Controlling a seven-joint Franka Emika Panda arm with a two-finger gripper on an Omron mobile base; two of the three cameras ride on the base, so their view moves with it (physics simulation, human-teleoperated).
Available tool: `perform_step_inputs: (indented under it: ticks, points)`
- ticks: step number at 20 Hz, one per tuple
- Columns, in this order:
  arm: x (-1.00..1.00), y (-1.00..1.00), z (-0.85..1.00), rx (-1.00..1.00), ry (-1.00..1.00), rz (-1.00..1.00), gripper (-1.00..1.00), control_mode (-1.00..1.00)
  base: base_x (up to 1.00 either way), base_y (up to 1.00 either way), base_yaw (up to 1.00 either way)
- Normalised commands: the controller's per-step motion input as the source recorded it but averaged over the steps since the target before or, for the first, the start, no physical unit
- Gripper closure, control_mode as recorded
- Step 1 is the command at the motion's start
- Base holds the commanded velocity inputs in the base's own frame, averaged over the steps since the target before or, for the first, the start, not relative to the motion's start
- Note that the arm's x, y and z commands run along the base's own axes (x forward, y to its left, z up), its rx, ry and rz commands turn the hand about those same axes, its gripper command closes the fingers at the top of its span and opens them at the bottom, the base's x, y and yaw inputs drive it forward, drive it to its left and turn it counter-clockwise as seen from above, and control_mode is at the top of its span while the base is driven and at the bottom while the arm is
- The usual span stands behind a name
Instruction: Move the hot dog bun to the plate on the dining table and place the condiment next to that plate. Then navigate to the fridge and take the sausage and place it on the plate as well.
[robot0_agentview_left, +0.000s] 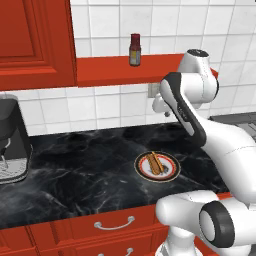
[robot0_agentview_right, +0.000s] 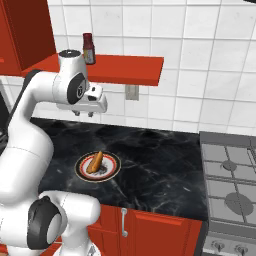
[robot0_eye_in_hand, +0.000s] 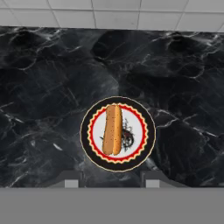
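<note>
Counting the items, I found one hot dog bun (robot0_eye_in_hand: 113, 130), one small white plate (robot0_eye_in_hand: 139, 131) with a dark and orange rim, one condiment (robot0_agentview_left: 135, 49) bottle, one red shelf (robot0_agentview_right: 130, 70), one stove (robot0_agentview_right: 231, 180) and one dark coffee machine (robot0_agentview_left: 12, 142). Taking the small white plate as my landmark, the bun lay lengthwise on it, to one side of its centre and beside a dark smudge. The plate rested on the wall counter (robot0_agentview_left: 75, 170), whose black top was white-veined marble over red drawers (robot0_agentview_left: 115, 225) with curved metal handles. The condiment stood upright on the shelf above and behind the plate, against white wall tiles. The stove sat well to the right of the plate, the coffee machine well to its left. My gripper (robot0_agentview_right: 83, 113) hung high above the plate, apart from it and touching nothing. My jaws held nothing; how far apart they stood I could not tell. The bun was tan-orange, elongated and smooth, with a lengthwise split. The bottle had a dark red cap, brownish body and pale label.
</note>
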Motion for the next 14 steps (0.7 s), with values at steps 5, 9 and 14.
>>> perform_step_inputs:
  ticks: [5, 9, 14]
  points:
    - [-0.22, 0.01, -0.24, 0.00, 0.02, 0.00, -1.00, -1.00, 0.00, 0.00, 0.00]
    - [-0.08, 0.01, -0.60, -0.05, 0.18, 0.02, -1.00, -1.00, 0.00, 0.00, 0.00]
    - [-0.01, 0.01, -0.59, -0.05, 0.08, 0.00, -1.00, -1.00, 0.00, 0.00, 0.00]
